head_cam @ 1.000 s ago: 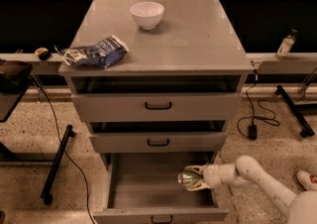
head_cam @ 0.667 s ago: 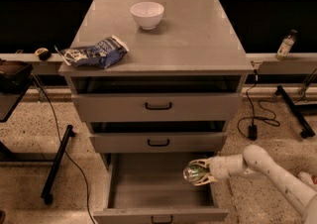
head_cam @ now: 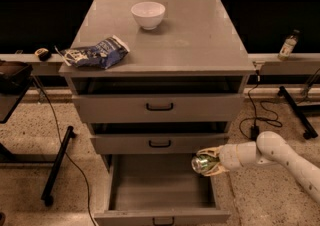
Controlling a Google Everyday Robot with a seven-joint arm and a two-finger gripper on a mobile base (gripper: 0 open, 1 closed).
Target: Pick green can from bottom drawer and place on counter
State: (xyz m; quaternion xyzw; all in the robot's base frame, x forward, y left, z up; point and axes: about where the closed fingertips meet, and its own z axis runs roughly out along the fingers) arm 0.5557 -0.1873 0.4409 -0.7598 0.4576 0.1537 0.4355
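Green can [head_cam: 198, 164] is clamped in your end effector [head_cam: 204, 162], fingers closed around its sides and a silvery end facing left. You have it held over the right side of the open bottom drawer [head_cam: 150, 182], just below the front of the middle drawer [head_cam: 125, 143], with the white arm [head_cam: 280, 152] reaching in from the right. Up on the surface [head_cam: 200, 40], a white bowl [head_cam: 148, 14] stands near the back and a blue snack bag [head_cam: 95, 52] lies at the left edge

White bowl [head_cam: 148, 14], blue snack bag [head_cam: 95, 53]
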